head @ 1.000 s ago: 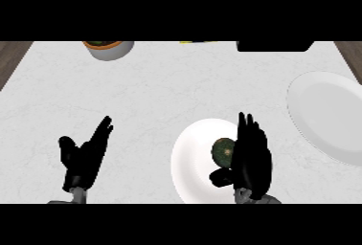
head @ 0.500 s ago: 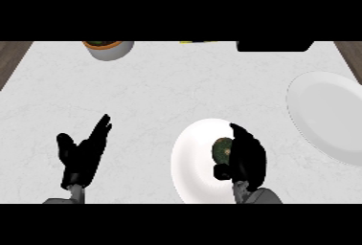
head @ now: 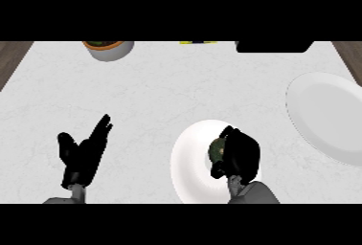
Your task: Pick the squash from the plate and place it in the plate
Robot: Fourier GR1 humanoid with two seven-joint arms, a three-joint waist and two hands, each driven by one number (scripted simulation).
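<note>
We look down on a white counter (head: 176, 95) whose flat top carries faint grey veins, like polished stone. Brown wood-grained strips (head: 8, 57) show beyond its left and right edges.

Our right hand (head: 242, 154) comes in from the lower edge on a smooth grey forearm (head: 256, 194). Its matte black fingers are curled over and round the squash (head: 216, 149). The squash is a small, rounded, dark green thing with a dull mottled skin. Only its left side shows past the fingers, and the rest is hidden under the hand. Hand and squash sit over the right half of the near plate (head: 189, 167), a plain, glossy white round plate that looks taller than wide. We cannot tell whether the squash touches the plate's surface or is just off it.

The second plate (head: 326, 115) lies well apart at the right edge. It is larger in view, the same smooth white, and has a faint raised rim.

Our left hand (head: 83, 155) rests open near the lower left. Its straight fingers lie close together and point up and to the right, with the thumb set apart. It touches nothing.

At the far left stands a round grey bowl (head: 109, 50) holding something orange and green. A flat black block (head: 274, 46) with rounded corners lies at the far right. Between them is a small yellow thing (head: 198, 42), too cut off to identify.
</note>
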